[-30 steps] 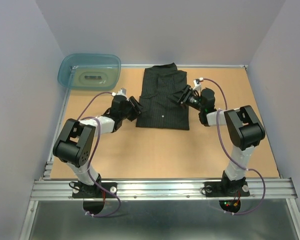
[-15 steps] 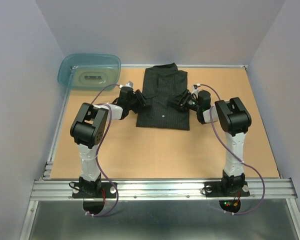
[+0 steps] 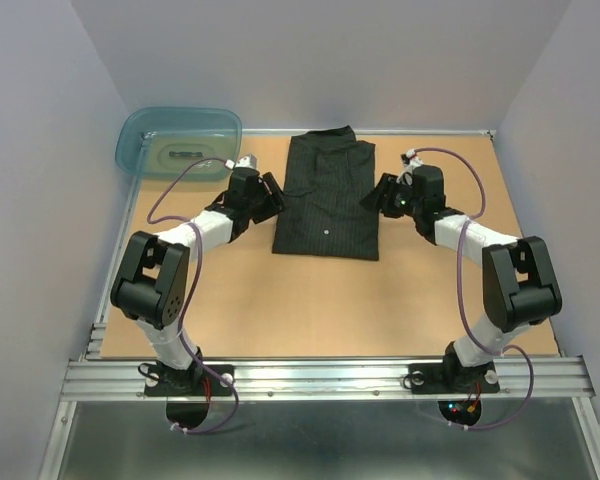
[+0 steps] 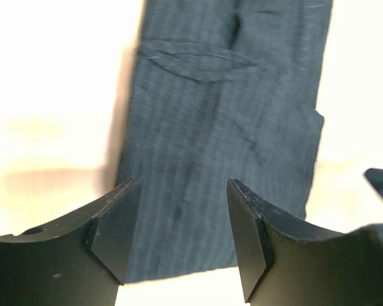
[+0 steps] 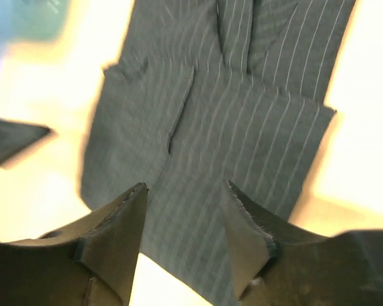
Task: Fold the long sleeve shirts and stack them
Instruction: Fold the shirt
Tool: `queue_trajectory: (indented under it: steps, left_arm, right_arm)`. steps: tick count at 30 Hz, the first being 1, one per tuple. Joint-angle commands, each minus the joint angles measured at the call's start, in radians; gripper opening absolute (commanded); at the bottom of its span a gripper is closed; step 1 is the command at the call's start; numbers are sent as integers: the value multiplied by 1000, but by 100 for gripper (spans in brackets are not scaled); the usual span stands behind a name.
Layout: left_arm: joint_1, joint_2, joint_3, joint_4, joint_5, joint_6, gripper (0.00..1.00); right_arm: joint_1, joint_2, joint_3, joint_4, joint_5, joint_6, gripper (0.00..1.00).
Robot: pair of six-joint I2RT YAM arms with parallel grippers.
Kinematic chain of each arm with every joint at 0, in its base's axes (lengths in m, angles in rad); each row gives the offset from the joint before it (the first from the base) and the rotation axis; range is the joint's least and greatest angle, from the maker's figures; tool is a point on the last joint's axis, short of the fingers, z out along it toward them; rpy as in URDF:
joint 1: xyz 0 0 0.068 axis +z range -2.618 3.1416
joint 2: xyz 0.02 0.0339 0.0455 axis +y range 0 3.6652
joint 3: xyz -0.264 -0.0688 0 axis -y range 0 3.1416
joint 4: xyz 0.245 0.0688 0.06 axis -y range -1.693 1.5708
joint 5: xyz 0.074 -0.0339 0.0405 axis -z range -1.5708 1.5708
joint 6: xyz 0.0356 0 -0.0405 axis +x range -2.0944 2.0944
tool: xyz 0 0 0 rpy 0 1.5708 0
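Between left gripper [image 3: 271,196] and right gripper [image 3: 382,195]: black pinstriped collared cloth shirt [image 3: 325,205], folded flat. Both have backed off its side edges, jaws open, empty; fold looks released.

You see shirt [image 3: 325,205]: matt woven cloth, fine pinstripes. Tub [image 3: 132,135]: translucent glossy plastic. Your tabletop [image 3: 320,300]: matt, probably fibreboard. Front rail [image 3: 330,377]: brushed metal.

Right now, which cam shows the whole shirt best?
Top external: the whole folded shirt lies in frame, collar to hem. Both wrist views show only part of it, cut off at the top edge.
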Motion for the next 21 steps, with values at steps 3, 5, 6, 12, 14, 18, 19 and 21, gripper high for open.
queue_trajectory:
  steps: [3, 5, 6, 12, 14, 18, 19, 21]
  left_arm:
    - [-84, -38, -36, -92, -78, 48, 67]
    - [-93, -10, -30, -100, -74, 52, 67]
    - [-97, 2, -25, -109, -71, 55, 66]
    - [-100, 88, 39, -165, -92, 106, 64]
    - [-100, 120, 62, -188, -106, 130, 64]
    - [-83, 185, 140, -274, -193, 201, 64]
    - [-66, 191, 160, -282, -202, 216, 64]
    - [-43, 197, 178, -296, -224, 233, 64]
  right_arm:
    - [184, -43, -34, -295, 304, -275, 44]
    - [222, -31, -34, -327, 341, -294, 41]
    - [251, -14, -33, -338, 365, -295, 39]
    - [365, 32, -28, -440, 396, -279, 32]
    - [400, 42, -25, -482, 386, -255, 32]
    - [586, 92, 16, -504, 226, -71, 32]
    - [642, 101, 56, -504, 199, -23, 32]
    - [699, 126, 102, -500, 197, 13, 34]
